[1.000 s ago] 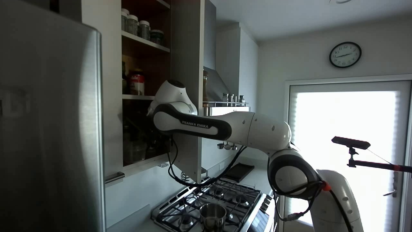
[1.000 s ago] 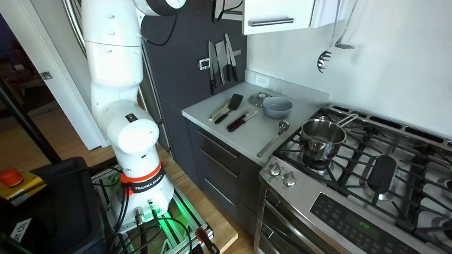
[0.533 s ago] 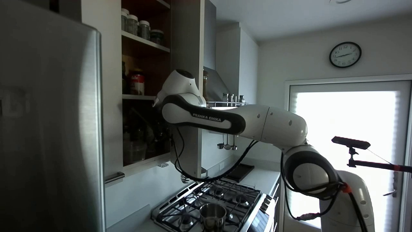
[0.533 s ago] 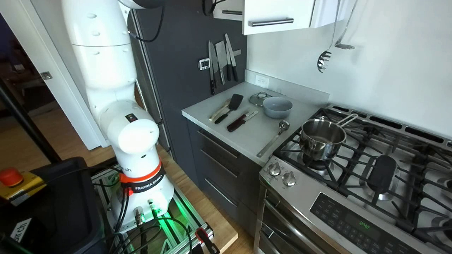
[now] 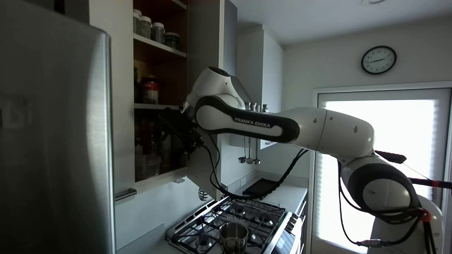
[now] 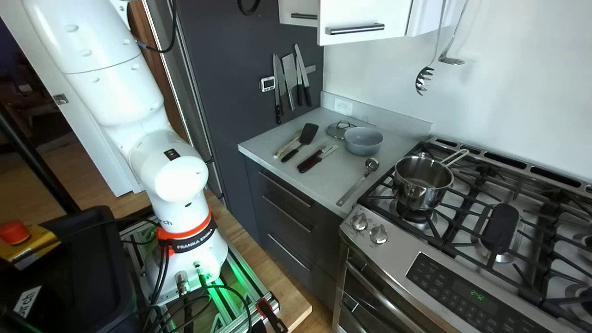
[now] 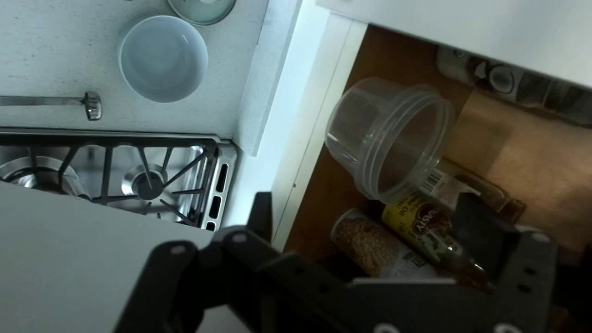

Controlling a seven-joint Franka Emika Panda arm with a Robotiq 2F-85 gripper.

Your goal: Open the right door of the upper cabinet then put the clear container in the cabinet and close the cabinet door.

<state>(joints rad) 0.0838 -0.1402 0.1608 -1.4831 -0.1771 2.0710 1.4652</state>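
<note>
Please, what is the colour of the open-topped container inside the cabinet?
The open-topped container is colourless and see-through; the wrist view shows it best.

Grey right door [image 5: 204, 46] is standing open. Upper cabinet [image 5: 159, 46] is showing dark interior; clear round container [image 7: 384, 138] is sitting upright inside, near front edge.

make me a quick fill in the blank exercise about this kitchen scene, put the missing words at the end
The gripper is ____, its fingers spread wide apart.
The clear container is ____ the upper cabinet.
The right door, swung outward, has yet to be ____.
The digits on the stove clock glow ____.

Missing words: open; inside; closed; green.
</note>
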